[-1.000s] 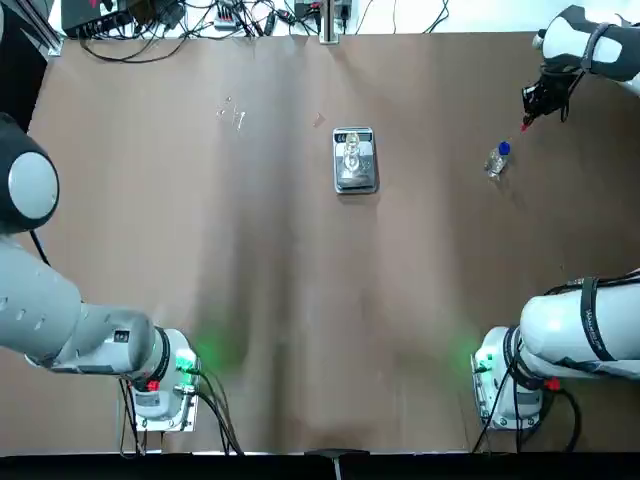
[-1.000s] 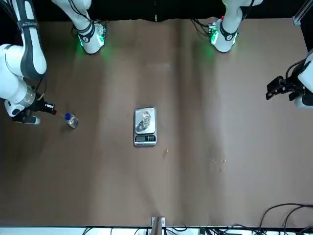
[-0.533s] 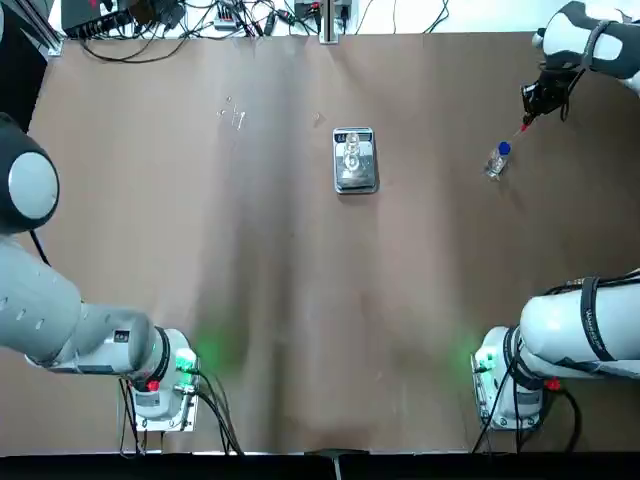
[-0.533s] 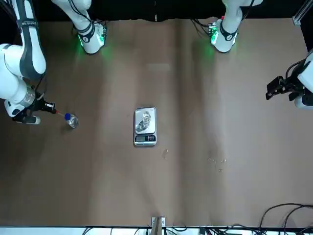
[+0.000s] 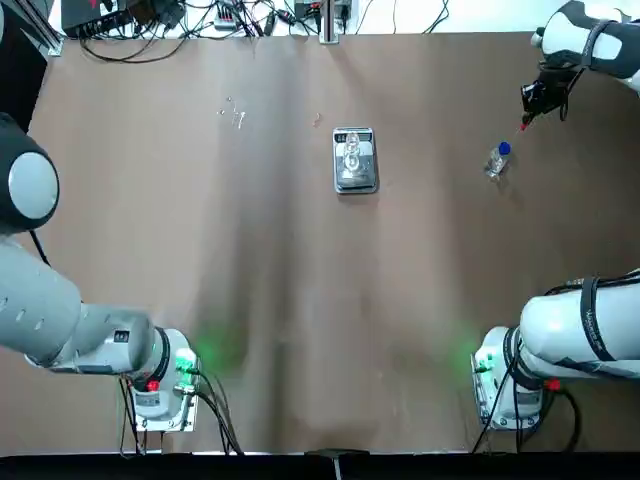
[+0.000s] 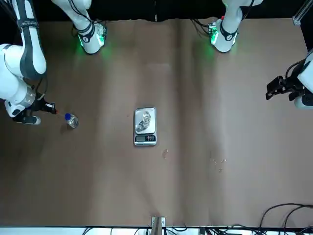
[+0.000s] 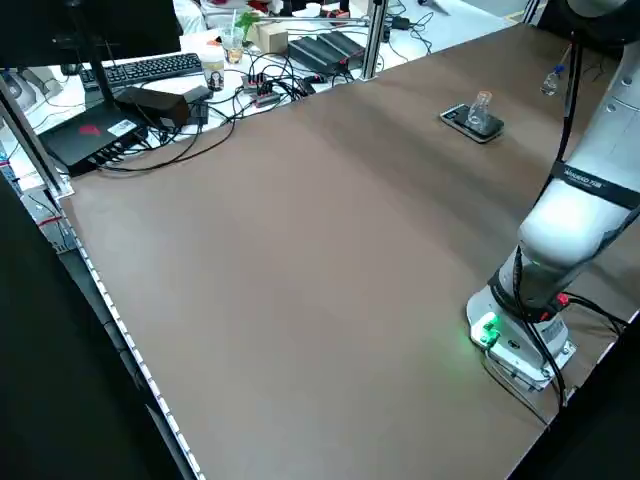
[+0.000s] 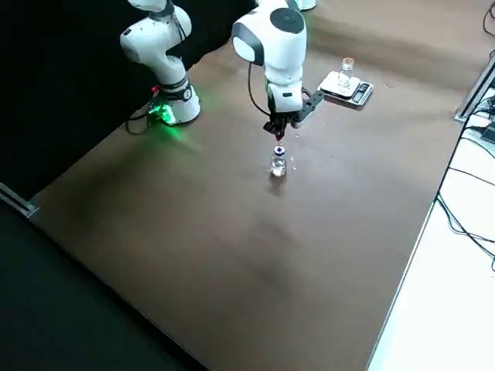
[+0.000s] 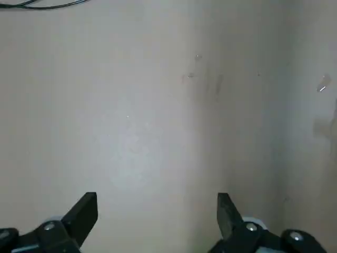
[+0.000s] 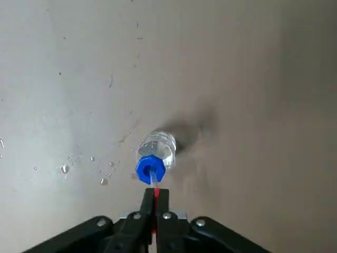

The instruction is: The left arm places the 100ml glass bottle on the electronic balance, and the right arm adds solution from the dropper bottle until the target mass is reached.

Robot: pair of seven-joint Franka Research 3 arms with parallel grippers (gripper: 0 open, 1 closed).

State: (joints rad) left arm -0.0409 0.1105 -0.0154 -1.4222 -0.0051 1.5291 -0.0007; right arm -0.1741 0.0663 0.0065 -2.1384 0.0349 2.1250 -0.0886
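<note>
Working the dropper step: right end effector [image 10: 156,191], lower centre of right wrist frame, pinches red-topped dropper [image 10: 154,178] at blue-necked bottle [image 10: 156,149]; glass bottle [image 8: 346,73] stands on balance [image 8: 360,94], upper right of right side frame. Left end effector [image 9: 158,205], wide, idles low in its wrist frame. Next likely: lift dropper, carry balance-ward.

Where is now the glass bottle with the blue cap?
In the top view, the blue-capped bottle stands to the right of the balance, just beyond the tip of the right gripper.
</note>
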